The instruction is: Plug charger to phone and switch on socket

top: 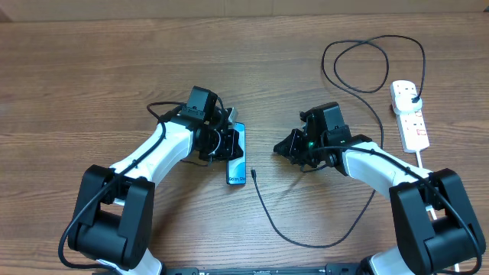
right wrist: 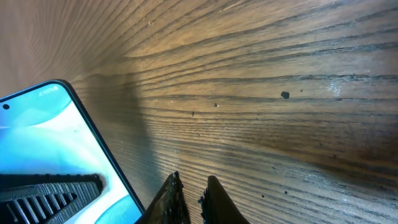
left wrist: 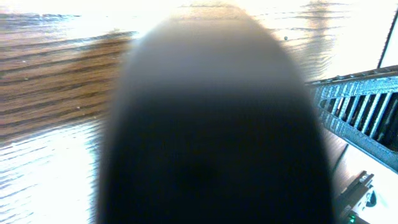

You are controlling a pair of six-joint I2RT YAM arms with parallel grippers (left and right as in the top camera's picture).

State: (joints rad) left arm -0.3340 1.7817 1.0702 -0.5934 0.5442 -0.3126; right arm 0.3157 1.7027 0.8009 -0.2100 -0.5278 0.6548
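1. Nearest the lens in the left wrist view, a dark shape [left wrist: 211, 137] out of focus fills most of the frame; I cannot tell what it is.
2. The phone [top: 238, 162] is held up off the table just left of centre in the overhead view, screen lit. The left gripper [top: 226, 143] is closed on the phone's upper part. In the right wrist view a ribbed finger lies across the screen, so it looks like grasping, not pressing.
3. The charger [top: 313, 245] has its connector tip [top: 253, 174] on the table [top: 114, 61] just right of the phone's lower end, apart from it.
4. The right gripper [top: 286, 147], right of centre, has its fingertips nearly together with nothing between them.
5. At the upper right, the plug [top: 412, 95] sits in the socket [top: 412, 126].
6. Judged so: plugging into the strip is done. Fitting the tip into the phone remains, and the switch's state is unreadable.
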